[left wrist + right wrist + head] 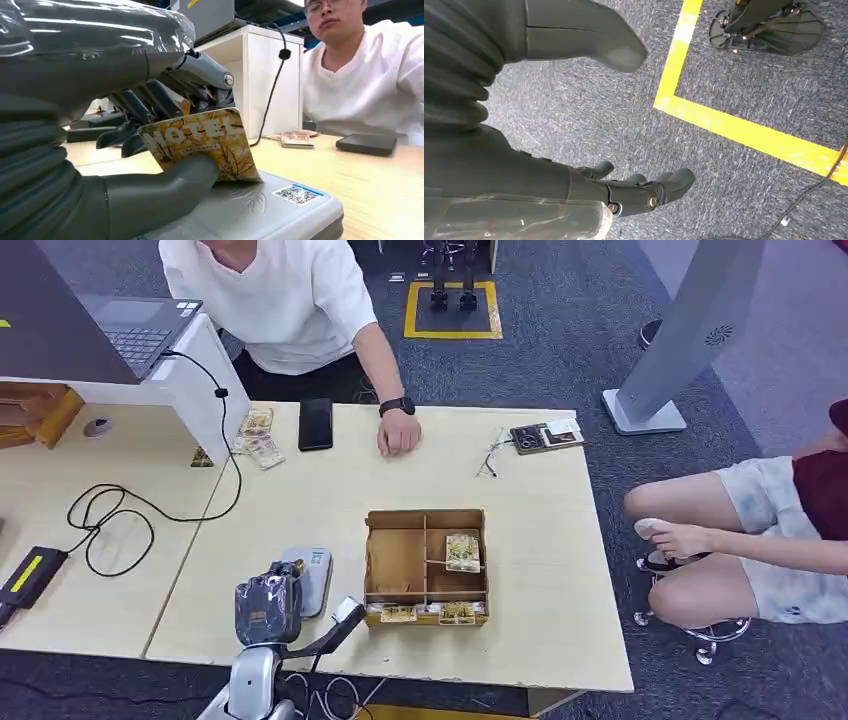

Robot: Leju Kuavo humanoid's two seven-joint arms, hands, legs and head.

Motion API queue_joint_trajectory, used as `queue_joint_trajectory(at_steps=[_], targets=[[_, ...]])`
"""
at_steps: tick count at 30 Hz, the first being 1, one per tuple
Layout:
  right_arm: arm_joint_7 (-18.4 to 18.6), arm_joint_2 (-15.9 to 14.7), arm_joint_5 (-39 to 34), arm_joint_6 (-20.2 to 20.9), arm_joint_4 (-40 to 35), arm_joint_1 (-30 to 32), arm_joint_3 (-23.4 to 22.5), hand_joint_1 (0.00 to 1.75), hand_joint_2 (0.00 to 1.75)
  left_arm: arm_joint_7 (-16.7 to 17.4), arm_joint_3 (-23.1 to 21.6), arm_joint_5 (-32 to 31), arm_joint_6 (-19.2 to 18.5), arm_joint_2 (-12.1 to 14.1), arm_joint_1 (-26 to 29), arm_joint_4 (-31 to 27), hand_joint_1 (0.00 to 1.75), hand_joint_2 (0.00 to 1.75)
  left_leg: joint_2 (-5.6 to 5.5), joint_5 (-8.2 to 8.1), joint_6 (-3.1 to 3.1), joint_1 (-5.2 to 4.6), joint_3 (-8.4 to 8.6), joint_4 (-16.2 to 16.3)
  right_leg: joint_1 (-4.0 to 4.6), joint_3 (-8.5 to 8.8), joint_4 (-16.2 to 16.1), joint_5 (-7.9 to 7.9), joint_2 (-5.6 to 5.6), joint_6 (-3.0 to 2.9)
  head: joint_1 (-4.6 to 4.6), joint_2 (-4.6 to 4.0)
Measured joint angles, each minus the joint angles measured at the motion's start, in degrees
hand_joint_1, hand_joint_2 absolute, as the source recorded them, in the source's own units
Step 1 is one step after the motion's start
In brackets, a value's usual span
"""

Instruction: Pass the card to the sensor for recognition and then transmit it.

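Clearly the left hand pinches the card over the sensor — a thin grip (it could slip); right hand hangs spread.

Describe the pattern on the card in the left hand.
Golden-yellow card with pale lettering and dark leaf-like sprigs, held over the grey sensor pad; clearest in left wrist view.

Table: pale wood-look top, smooth and matt.
Sensor: grey plastic, smooth, with a soft sheen.
Card: glossy printed card, gold and white.
Left hand: matt grey rubbery thumb and ribbed cover, dark hard fingers, shiny clear film over its back.
Right hand: the same matt grey and dark plastic.
Tray: plain brown thin wood, unfinished.
Floor: rough grey carpet with smooth yellow tape.
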Motion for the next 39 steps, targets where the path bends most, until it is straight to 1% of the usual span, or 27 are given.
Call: queue_joint_trajectory(at_steps=[8, 13, 21, 26, 28, 29, 30, 31, 32, 33, 34, 36, 37, 38, 39], targets=[[-0.02, 0.00, -0.17, 0.02, 0.00, -0.05, 0.00, 0.00, 1.75, -2.66, 1.77, 0.41, 0.00, -0.83, -2.63, 5.11, 1.75, 1.75, -0.15, 0.00, 0.01, -0.01, 0.24, -0.02, 0.00, 0.36, -0.02, -0.03, -0.17, 0.03, 0.00, 0.00], [-0.04, 0.00, -0.17, 0.02, 0.00, -0.04, 0.00, 0.00, 1.75, -3.30, 3.04, 0.74, 0.00, -1.31, -3.36, 7.06, 1.75, 1.75, -0.17, 0.06, 0.03, -0.02, 0.42, -0.03, 0.00, 0.55, -0.02, -0.02, -0.19, 0.03, 0.00, 0.00], [-0.11, 0.00, -0.17, 0.02, 0.00, -0.04, 0.00, 0.00, 1.75, -4.53, 4.14, 1.07, 0.02, -1.81, -3.91, 8.03, 1.75, 1.75, -0.22, 0.14, -0.01, -0.01, 0.50, -0.03, 0.00, 0.63, -0.01, 0.02, -0.23, 0.00, 0.00, 0.00], [-0.20, -0.02, -0.17, -0.02, 0.00, -0.03, 0.00, 0.00, 1.75, -6.10, 5.64, 0.57, 0.02, -2.27, -3.85, 8.00, 1.75, 1.75, -0.22, 0.15, -0.03, -0.01, 0.51, -0.03, 0.00, 0.63, -0.01, 0.03, -0.23, -0.01, 0.00, -0.02], [-0.20, -0.02, -0.17, -0.04, 0.00, -0.03, 0.00, 0.00, 1.75, -7.35, 6.48, 0.70, 0.02, -2.45, -3.41, 7.13, 1.75, 1.75, -0.21, 0.15, -0.04, -0.01, 0.51, -0.03, 0.00, 0.62, 0.00, 0.03, -0.21, -0.01, 0.00, 0.00], [-0.20, -0.02, -0.17, -0.11, 0.00, -0.02, 0.00, 0.00, 1.75, -8.65, 7.10, 0.76, 0.02, -2.62, -2.69, 5.50, 1.68, 1.75, -0.18, 0.15, -0.04, -0.01, 0.51, -0.03, 0.00, 0.60, 0.00, 0.02, -0.18, -0.01, 0.02, 0.00], [-0.20, -0.02, -0.17, -0.15, 0.00, 0.02, 0.00, 0.00, 1.75, -9.80, 7.80, 0.81, 0.04, -2.73, -1.82, 4.06, 1.54, 1.75, -0.16, 0.15, -0.04, -0.01, 0.50, -0.03, 0.00, 0.57, 0.00, 0.02, -0.16, -0.01, 0.00, 0.00], [-0.20, -0.02, -0.17, -0.22, 0.00, 0.08, 0.00, 0.00, 1.75, -11.79, 8.51, 1.03, 0.07, -3.02, -0.74, 1.70, 1.48, 1.75, -0.17, 0.16, -0.05, -0.01, 0.47, -0.02, 0.00, 0.51, 0.00, 0.02, -0.16, -0.01, 0.00, 0.00], [-0.17, -0.02, -0.17, -0.31, 0.00, 0.10, 0.00, 0.00, 1.75, -13.82, 9.36, 1.42, 0.11, -3.48, 0.28, -0.79, 1.47, 1.75, -0.18, 0.17, -0.06, -0.01, 0.43, -0.02, 0.00, 0.47, 0.00, 0.02, -0.16, -0.01, 0.00, 0.00], [-0.17, -0.02, -0.17, -0.41, 0.00, 0.10, 0.00, 0.00, 1.75, -16.83, 10.58, 2.14, 0.11, -4.02, 1.36, -4.08, 1.36, 1.75, -0.18, 0.17, -0.05, -0.01, 0.40, -0.02, 0.00, 0.44, 0.00, 0.02, -0.16, -0.01, 0.00, 0.00], [-0.17, -0.02, -0.17, -0.48, 0.00, 0.09, 0.00, 0.00, 1.75, -20.21, 11.83, 2.90, 0.13, -4.75, 2.23, -7.00, 1.36, 1.75, -0.18, 0.17, -0.05, -0.01, 0.36, -0.01, 0.00, 0.41, 0.00, 0.02, -0.16, -0.01, 0.00, 0.00], [-0.17, -0.02, -0.17, -0.63, 0.00, 0.13, 0.00, 0.00, 1.75, -31.17, 15.75, 5.80, 0.13, -7.39, 3.69, -13.52, 1.36, 1.75, -0.17, 0.17, -0.04, -0.01, 0.20, 0.00, 0.00, 0.27, -0.01, 0.03, -0.15, 0.01, 0.00, 0.00], [-0.17, 0.00, -0.17, -0.68, 0.02, 0.19, 0.00, 0.00, 1.75, -36.11, 18.27, 7.13, 0.13, -8.99, 3.95, -16.47, 1.36, 1.75, -0.18, 0.18, -0.03, -0.02, 0.14, 0.00, 0.00, 0.24, -0.01, 0.04, -0.16, 0.01, 0.02, 0.00], [-0.17, 0.00, -0.17, -0.74, 0.00, 0.19, 0.00, 0.00, 1.75, -39.12, 20.69, 7.89, 0.13, -10.37, 4.02, -18.76, 1.38, 1.75, -0.17, 0.16, -0.01, -0.03, 0.13, 0.00, 0.00, 0.23, -0.02, 0.04, -0.16, 0.02, 0.02, 0.00], [-0.17, 0.00, -0.17, -0.79, 0.02, 0.19, -0.02, 0.00, 1.75, -41.39, 22.37, 8.86, 0.13, -11.44, 4.05, -20.70, 1.45, 1.75, -0.16, 0.16, -0.01, -0.05, 0.14, 0.00, 0.00, 0.22, -0.02, 0.04, -0.12, 0.02, 0.02, 0.00]])
